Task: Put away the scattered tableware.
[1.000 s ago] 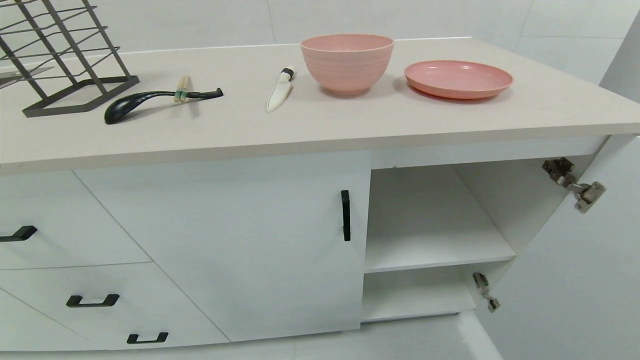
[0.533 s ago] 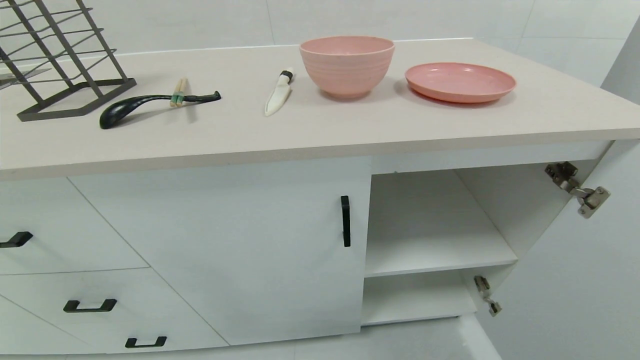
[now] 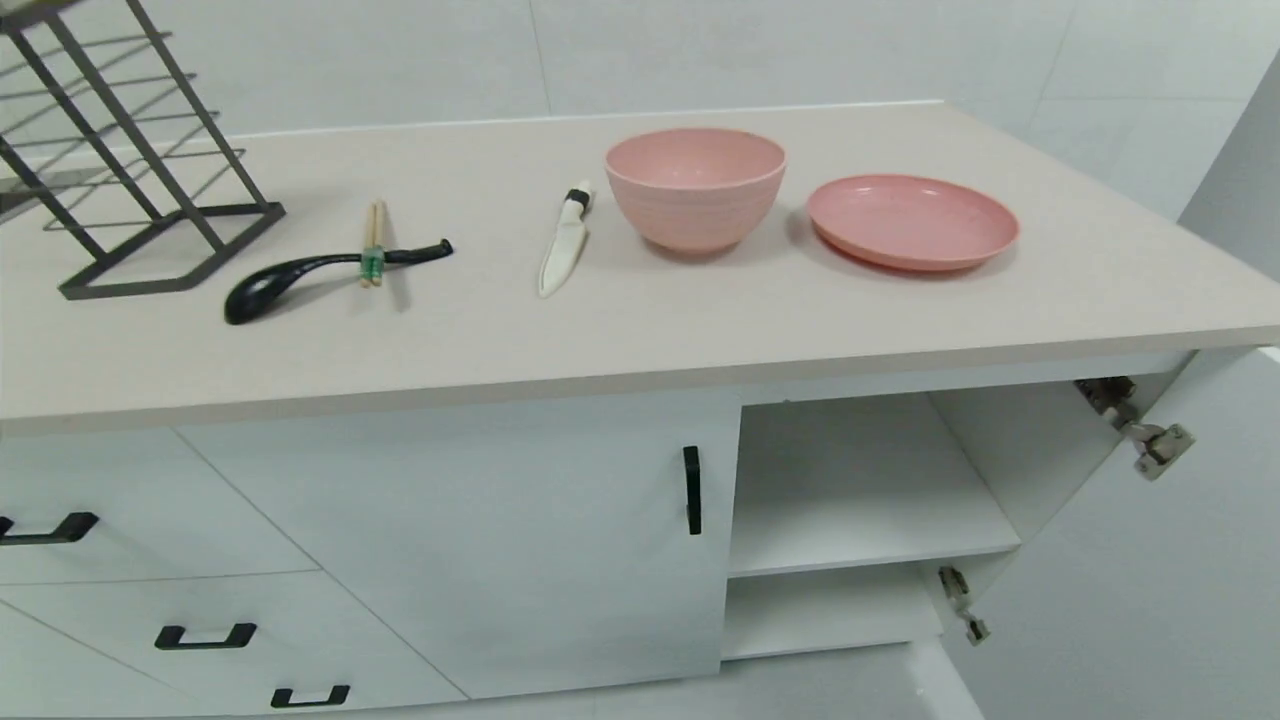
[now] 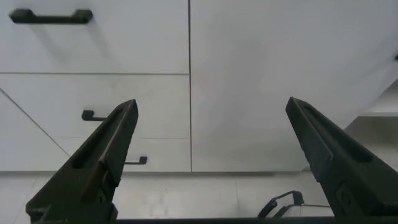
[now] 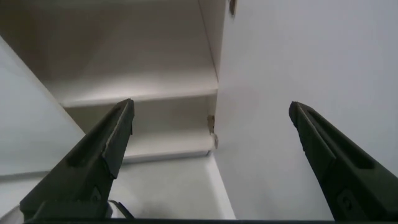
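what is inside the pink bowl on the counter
In the head view, the pink bowl shows only its plain far inner wall, and nothing sticks up above the rim. Its near wall covers the bottom, so a small item lying there could not be seen.

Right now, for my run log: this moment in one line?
bowl, plate, knife, spoon, chopsticks: on counter; cupboard door: open; left end effector: open; right end effector: open

The tabletop point(image 3: 700, 330) looks matt beige laminate; the pink bowl point(image 3: 694, 190) and plate point(image 3: 910, 220) look matt plastic; the rack point(image 3: 110, 160) is dark metal.
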Motion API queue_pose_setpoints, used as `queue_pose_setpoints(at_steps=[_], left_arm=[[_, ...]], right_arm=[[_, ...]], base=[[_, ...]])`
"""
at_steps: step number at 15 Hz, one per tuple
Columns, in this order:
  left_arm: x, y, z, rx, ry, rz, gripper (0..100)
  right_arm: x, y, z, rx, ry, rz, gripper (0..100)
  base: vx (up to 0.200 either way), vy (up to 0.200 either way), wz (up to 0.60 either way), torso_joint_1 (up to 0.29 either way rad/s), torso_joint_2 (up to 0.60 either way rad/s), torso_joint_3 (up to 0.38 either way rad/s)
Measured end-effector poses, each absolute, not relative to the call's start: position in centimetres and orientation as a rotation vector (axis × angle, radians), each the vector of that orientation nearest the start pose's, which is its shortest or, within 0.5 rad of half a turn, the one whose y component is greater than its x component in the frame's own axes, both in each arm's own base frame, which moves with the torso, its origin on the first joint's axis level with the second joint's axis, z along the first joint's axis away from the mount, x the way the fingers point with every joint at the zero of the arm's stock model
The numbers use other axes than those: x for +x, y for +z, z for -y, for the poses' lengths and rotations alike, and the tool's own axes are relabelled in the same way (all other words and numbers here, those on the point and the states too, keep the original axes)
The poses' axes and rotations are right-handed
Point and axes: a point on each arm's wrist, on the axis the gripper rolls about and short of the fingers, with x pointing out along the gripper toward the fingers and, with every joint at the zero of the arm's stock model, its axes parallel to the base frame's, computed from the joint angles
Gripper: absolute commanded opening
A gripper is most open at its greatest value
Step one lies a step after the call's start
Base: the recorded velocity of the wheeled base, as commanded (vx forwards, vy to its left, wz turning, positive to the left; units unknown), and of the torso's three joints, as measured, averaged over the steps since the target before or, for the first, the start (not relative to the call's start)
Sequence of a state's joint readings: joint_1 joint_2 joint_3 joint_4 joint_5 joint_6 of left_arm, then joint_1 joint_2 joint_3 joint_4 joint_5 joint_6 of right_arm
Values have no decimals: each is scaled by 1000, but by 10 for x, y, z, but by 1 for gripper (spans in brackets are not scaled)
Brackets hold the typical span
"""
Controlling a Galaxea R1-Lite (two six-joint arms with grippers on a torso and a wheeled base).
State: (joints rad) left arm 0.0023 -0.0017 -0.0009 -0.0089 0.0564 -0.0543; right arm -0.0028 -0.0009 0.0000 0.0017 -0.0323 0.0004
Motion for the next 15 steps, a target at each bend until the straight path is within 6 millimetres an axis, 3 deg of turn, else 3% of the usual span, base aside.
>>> queue_pose_setpoints(at_steps=[7, 15], left_arm=[[-23, 76, -1, -55, 61, 12, 100], [-23, 76, -1, -54, 60, 11, 100]], right_arm=[[-23, 75, 1, 3, -35, -1, 100], [-23, 75, 1, 3, -36, -1, 100]], base=[[0, 0, 0, 179, -497, -215], [0, 0, 0, 332, -499, -240]])
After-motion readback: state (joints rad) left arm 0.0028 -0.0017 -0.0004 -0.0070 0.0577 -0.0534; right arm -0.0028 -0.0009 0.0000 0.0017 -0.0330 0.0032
